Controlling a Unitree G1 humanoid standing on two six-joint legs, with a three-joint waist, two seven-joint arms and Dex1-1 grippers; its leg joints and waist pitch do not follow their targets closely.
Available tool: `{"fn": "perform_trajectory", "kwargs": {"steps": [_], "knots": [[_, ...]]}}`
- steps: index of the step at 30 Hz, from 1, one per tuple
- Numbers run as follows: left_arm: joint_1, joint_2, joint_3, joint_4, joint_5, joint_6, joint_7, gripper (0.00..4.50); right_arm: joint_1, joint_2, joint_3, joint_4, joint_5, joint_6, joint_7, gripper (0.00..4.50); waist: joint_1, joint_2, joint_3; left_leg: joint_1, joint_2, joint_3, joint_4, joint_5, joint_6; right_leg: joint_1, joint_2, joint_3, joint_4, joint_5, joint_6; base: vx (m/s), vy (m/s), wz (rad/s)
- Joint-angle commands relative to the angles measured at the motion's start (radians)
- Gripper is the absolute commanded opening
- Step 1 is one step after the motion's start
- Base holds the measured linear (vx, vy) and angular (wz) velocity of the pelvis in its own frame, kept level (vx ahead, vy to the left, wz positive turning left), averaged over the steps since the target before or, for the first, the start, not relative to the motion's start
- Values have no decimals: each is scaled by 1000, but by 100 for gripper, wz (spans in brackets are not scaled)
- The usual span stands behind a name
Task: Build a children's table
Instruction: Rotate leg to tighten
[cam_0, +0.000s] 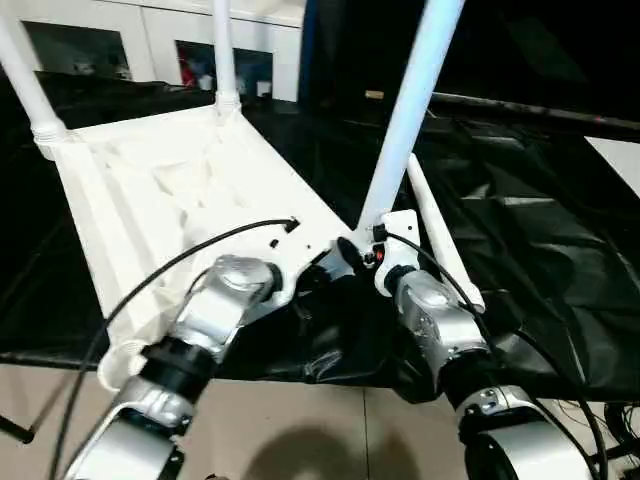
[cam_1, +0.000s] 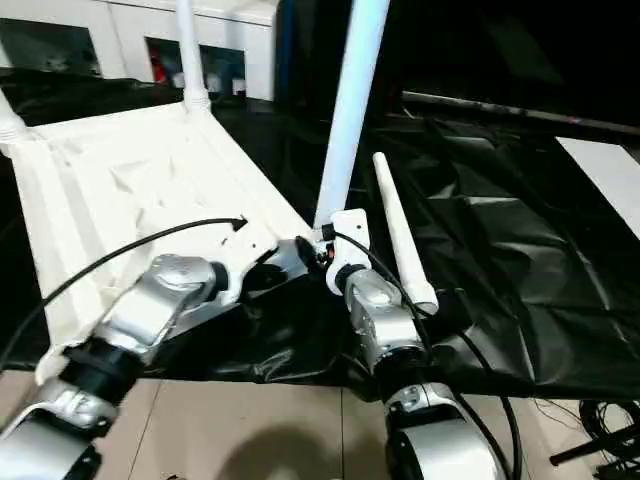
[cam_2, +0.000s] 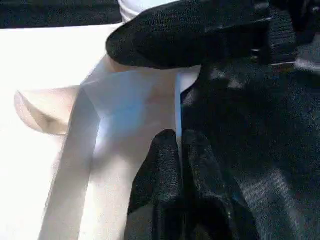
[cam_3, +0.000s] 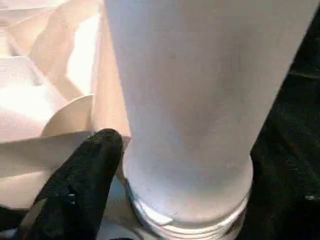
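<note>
A large work table (cam_0: 560, 230) stands covered by a wrinkled, glossy black drape (cam_1: 500, 260) that hangs over its near edge. Behind it, a white cabinet (cam_0: 150, 30) with glass doors stands against the far wall. The floor (cam_0: 300, 430) below is pale beige. Black cables (cam_1: 600, 420) lie on the floor at lower right.

A lab-like room: black-draped work table (cam_0: 520, 230), white glass-doored cabinet (cam_0: 150, 40), cables (cam_1: 600, 420) on the floor.

A black-draped work table (cam_0: 540, 230) stands before a white glass-doored cabinet (cam_0: 150, 35).
</note>
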Motion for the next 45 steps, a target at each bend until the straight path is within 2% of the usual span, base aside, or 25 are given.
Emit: {"fn": "perform_trajectory", "kwargs": {"steps": [1,2,3,5,6,7,8,10,11,13,14,15,16,17,18,21,28,33,34,37,38,42,45], "knots": [[32,18,-19,-1,-6,-15,-38,0,19,-24,22,-54,7,8,69,389,7,11,-51,-1,30,-9,-65,-108,33,45,-70,55,-74,-42,-185,0,0,0],[38,36,-19,-12,-9,-22,-56,0,40,-54,36,-94,13,29,129,389,5,15,-53,-1,31,-9,-65,-99,37,46,-69,55,-71,-11,-196,0,0,0],[39,40,-19,-15,-9,-24,-60,0,45,-60,40,-103,13,34,142,389,7,13,-54,-1,30,-8,-63,-86,43,48,-66,55,-69,18,-204,0,0,0],[51,67,-21,-38,-17,-25,-90,0,86,-117,72,-173,-2,48,244,389,10,34,-54,0,30,-10,-63,-74,47,49,-67,54,-65,60,-218,0,0,0],[55,75,-23,-46,-21,-22,-102,0,97,-133,80,-194,-2,52,272,389,8,27,-54,1,30,-8,-62,-76,49,49,-65,54,-69,67,-222,0,0,0],[58,84,-25,-53,-23,-22,-113,0,108,-148,88,-214,1,60,302,389,11,37,-53,0,29,-9,-62,-82,51,52,-66,55,-66,77,-237,0,0,0],[60,93,-27,-57,-24,-26,-121,0,115,-159,95,-225,3,64,323,389,10,40,-54,1,30,-9,-63,-87,49,51,-67,54,-67,78,-241,0,0,0],[62,102,-28,-61,-25,-27,-130,0,120,-168,101,-230,0,62,334,389,8,34,-53,0,30,-8,-63,-107,43,53,-67,55,-69,58,-253,0,0,0],[62,111,-28,-64,-25,-27,-139,0,121,-170,104,-233,-2,62,336,389,11,50,-53,2,30,-10,-63,-111,38,52,-68,55,-68,52,-256,0,0,0],[63,117,-26,-69,-26,-26,-147,0,120,-170,105,-235,0,63,337,389,7,47,-53,2,29,-9,-63,-120,30,52,-65,55,-69,58,-265,0,0,0],[63,121,-26,-71,-27,-27,-152,0,120,-170,106,-238,1,68,339,389,9,51,-52,1,29,-10,-63,-121,30,53,-66,55,-68,55,-267,0,0,0],[63,121,-26,-71,-27,-27,-152,0,120,-170,106,-238,1,68,339,389,9,50,-53,2,28,-9,-62,-117,33,53,-66,56,-69,54,-269,0,0,0],[64,126,-27,-72,-27,-28,-159,0,118,-168,110,-232,-3,63,340,389,11,60,-53,2,29,-10,-63,-111,31,53,-67,55,-69,59,-271,0,0,0],[68,134,-31,-78,-28,-30,-170,0,118,-165,110,-232,-2,62,342,389,11,58,-53,1,29,-10,-62,-108,31,54,-66,55,-68,66,-272,0,0,0],[70,141,-34,-83,-30,-31,-178,0,119,-163,111,-237,-1,66,346,389,13,62,-54,1,28,-11,-62,-105,30,55,-66,55,-66,73,-274,0,0,0],[73,155,-35,-88,-33,-34,-188,0,111,-155,109,-231,0,59,345,389,12,65,-54,0,27,-11,-61,-88,38,55,-66,55,-63,106,-281,0,0,0],[81,167,-39,-96,-34,-39,-204,0,87,-147,95,-181,-6,24,318,389,14,67,-53,2,28,-11,-62,-102,26,55,-66,54,-64,79,-279,0,0,0],[84,171,-40,-96,-36,-42,-207,0,82,-150,92,-169,-10,19,315,342,17,64,-55,2,27,-9,-59,-72,37,56,-65,55,-59,123,-281,0,0,0],[84,172,-41,-95,-37,-43,-207,0,82,-151,91,-167,-10,17,315,330,16,61,-55,2,27,-9,-59,-75,38,56,-65,55,-60,120,-280,0,0,0],[84,173,-41,-90,-38,-47,-204,0,81,-152,93,-162,-11,13,320,315,17,63,-55,2,28,-9,-60,-77,41,56,-66,55,-60,106,-277,0,0,0],[83,174,-41,-88,-37,-48,-204,0,79,-151,93,-157,-11,10,321,289,16,63,-55,2,28,-9,-59,-78,41,56,-66,55,-60,104,-277,0,0,0],[83,172,-40,-84,-36,-49,-202,0,76,-149,93,-146,-12,6,314,280,16,62,-56,1,27,-9,-59,-70,41,57,-65,54,-59,110,-276,0,0,0],[74,148,-28,-66,-33,-24,-163,0,67,-125,72,-119,-12,21,246,274,14,65,-54,3,27,-8,-60,-76,37,54,-66,55,-61,102,-279,0,0,0]]}}
